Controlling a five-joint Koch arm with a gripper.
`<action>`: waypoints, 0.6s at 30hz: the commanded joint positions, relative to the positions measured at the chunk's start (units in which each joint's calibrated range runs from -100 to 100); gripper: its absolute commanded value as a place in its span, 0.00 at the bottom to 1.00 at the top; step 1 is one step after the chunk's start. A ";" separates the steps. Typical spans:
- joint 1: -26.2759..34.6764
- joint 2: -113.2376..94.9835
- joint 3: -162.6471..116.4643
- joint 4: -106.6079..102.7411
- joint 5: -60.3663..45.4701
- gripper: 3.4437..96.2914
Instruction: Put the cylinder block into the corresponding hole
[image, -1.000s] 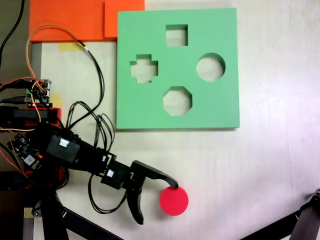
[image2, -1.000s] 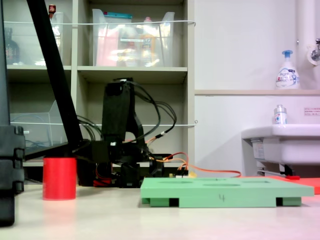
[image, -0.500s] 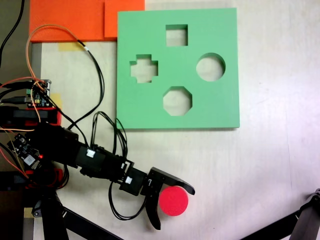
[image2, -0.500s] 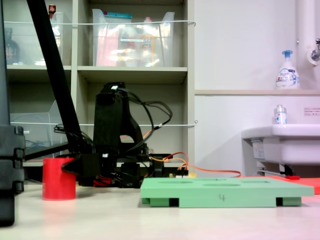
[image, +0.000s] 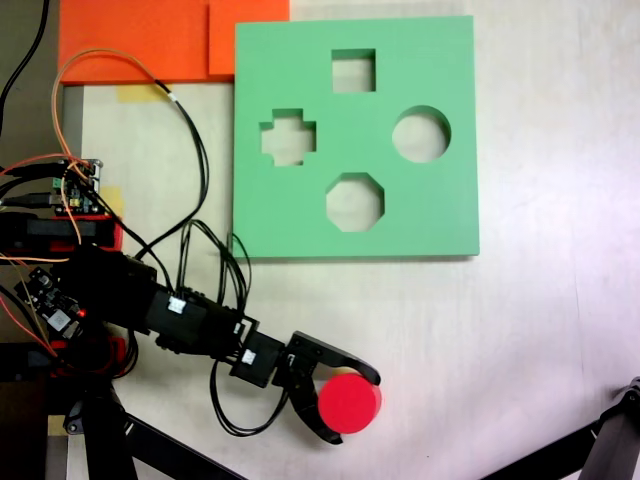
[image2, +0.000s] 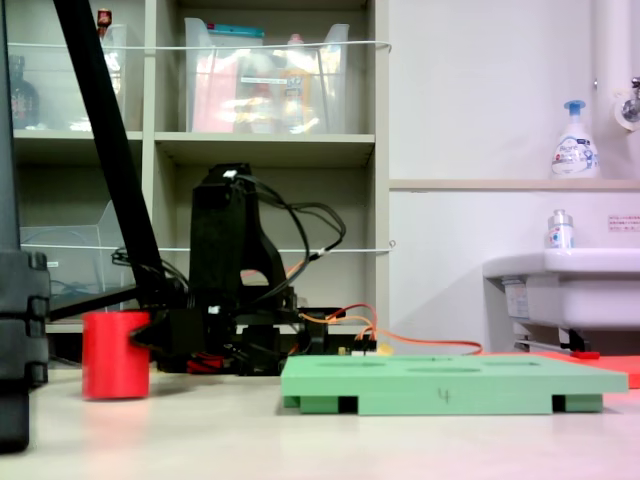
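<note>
The cylinder block (image: 350, 403) stands on the tabletop well below the green foam board (image: 440, 220) in the first exterior view, upright in the second exterior view (image2: 116, 354). The gripper (image: 338, 404) has both black jaws pressed against its sides. The round cutout (image: 421, 135) lies open near the board's right edge.

Bright red cylinder block (image: 349, 403), black end effector (image: 340, 404), plain green foam board (image: 300, 215), orange sheet (image: 130, 38)
</note>
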 joint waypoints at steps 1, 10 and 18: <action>0.20 -6.81 -1.45 3.16 0.34 0.18; 4.88 -43.40 4.94 -25.63 0.20 0.18; 16.46 -53.46 35.14 -55.00 -1.90 0.18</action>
